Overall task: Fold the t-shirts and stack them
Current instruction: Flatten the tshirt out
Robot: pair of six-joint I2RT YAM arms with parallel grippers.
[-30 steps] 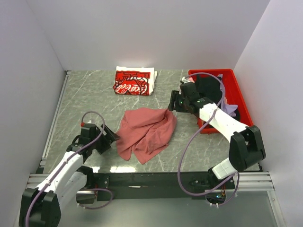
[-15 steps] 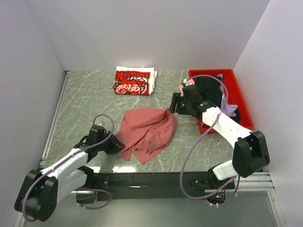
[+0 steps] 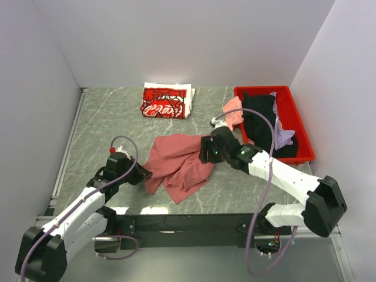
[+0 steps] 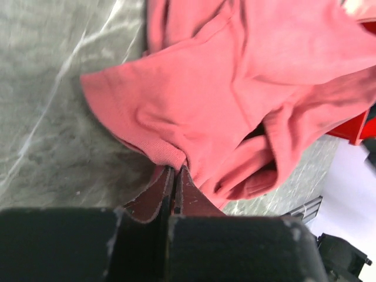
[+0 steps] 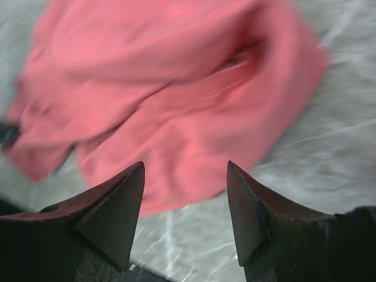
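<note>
A dusty-rose t-shirt [image 3: 179, 164] lies crumpled mid-table. My left gripper [image 3: 144, 174] is at its left edge, shut on the hem; in the left wrist view the closed fingertips [image 4: 175, 171] pinch a fold of the rose cloth [image 4: 235, 88]. My right gripper [image 3: 203, 150] hangs open over the shirt's right edge. In the right wrist view its gripper [image 5: 185, 170] has spread fingers, with the rose shirt [image 5: 164, 88] below and nothing between them. A folded red-and-white t-shirt [image 3: 167, 101] lies at the back.
A red bin [image 3: 305, 147] stands at the right and holds a black t-shirt [image 3: 258, 114] and a lavender one [image 3: 285, 136]. A pink one [image 3: 234, 111] hangs over its left rim. White walls close in the table on three sides.
My left gripper moved right to the rose shirt's edge and closed on it. My right arm swung from beside the bin to above the shirt's right edge, still open.
</note>
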